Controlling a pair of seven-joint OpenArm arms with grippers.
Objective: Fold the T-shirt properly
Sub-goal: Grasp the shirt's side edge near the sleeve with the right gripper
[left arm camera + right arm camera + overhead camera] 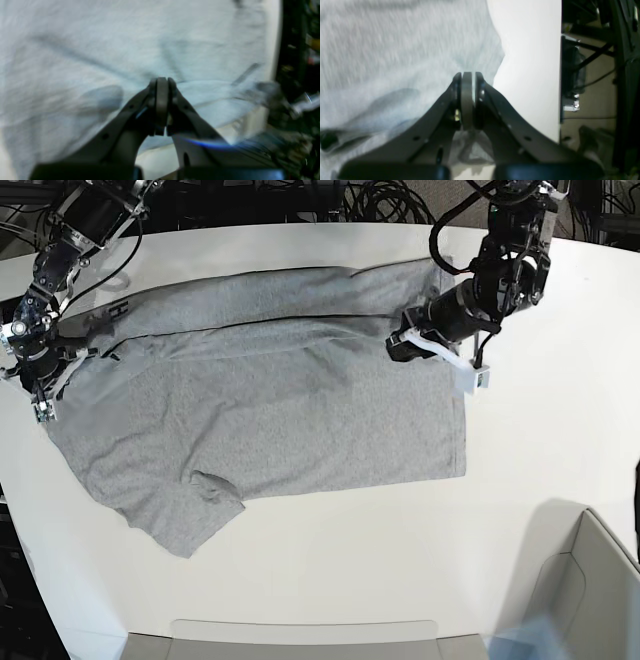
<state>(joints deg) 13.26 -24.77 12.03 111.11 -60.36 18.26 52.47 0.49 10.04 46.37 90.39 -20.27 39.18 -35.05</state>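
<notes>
Left gripper (162, 83), left wrist view: jaws were pressed together on a raised fold of the T-shirt (100, 50); creases ran out from the pinch, so the cloth was pulled taut there. Picture blurred.
Cloth, same view: looked soft and limp, light in the grip; it draped and wrinkled rather than holding shape.
Right gripper (467, 78), right wrist view: jaws were closed, with grey fabric bunched at and below the tips, near the shirt's edge beside the bare white table (530, 62).
Base view, layout: the T-shirt lay spread across the table, far edge doubled over toward the middle; a dark shadow showed at the turned strip by the right gripper (40, 370). The left gripper (405, 345) sat at the opposite end of that fold.
Handling judgement: thin jersey likely slips and sags between two pinches; best held at hem or shoulder seams, both ends lifted evenly.
</notes>
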